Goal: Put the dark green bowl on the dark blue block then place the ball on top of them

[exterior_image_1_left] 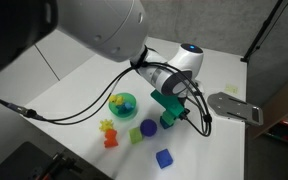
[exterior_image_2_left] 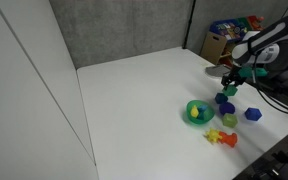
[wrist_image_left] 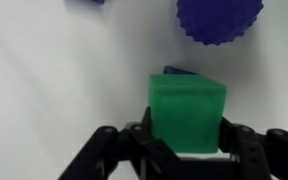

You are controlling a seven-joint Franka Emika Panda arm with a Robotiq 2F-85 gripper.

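Note:
My gripper (wrist_image_left: 187, 140) is shut on the dark green bowl, a small green cup-like piece, and holds it well above the table. A corner of the dark blue block (wrist_image_left: 174, 70) shows right behind the bowl. The ball (wrist_image_left: 219, 18), dark blue and round, lies a little beyond it. In both exterior views the gripper (exterior_image_1_left: 169, 108) (exterior_image_2_left: 230, 80) hangs over the group of toys. The ball (exterior_image_1_left: 149, 127) (exterior_image_2_left: 229, 108) lies next to the pale yellow-green cube. The dark blue block (exterior_image_2_left: 222, 97) sits under the gripper.
A teal bowl (exterior_image_1_left: 124, 103) (exterior_image_2_left: 196, 112) holds yellow pieces. A yellow-green cube (exterior_image_1_left: 136, 133) (exterior_image_2_left: 229, 121), a brighter blue cube (exterior_image_1_left: 164, 157) (exterior_image_2_left: 252, 115) and yellow and orange pieces (exterior_image_1_left: 109, 135) (exterior_image_2_left: 221, 137) lie nearby. A grey flat object (exterior_image_1_left: 234, 106) lies at the table's far side.

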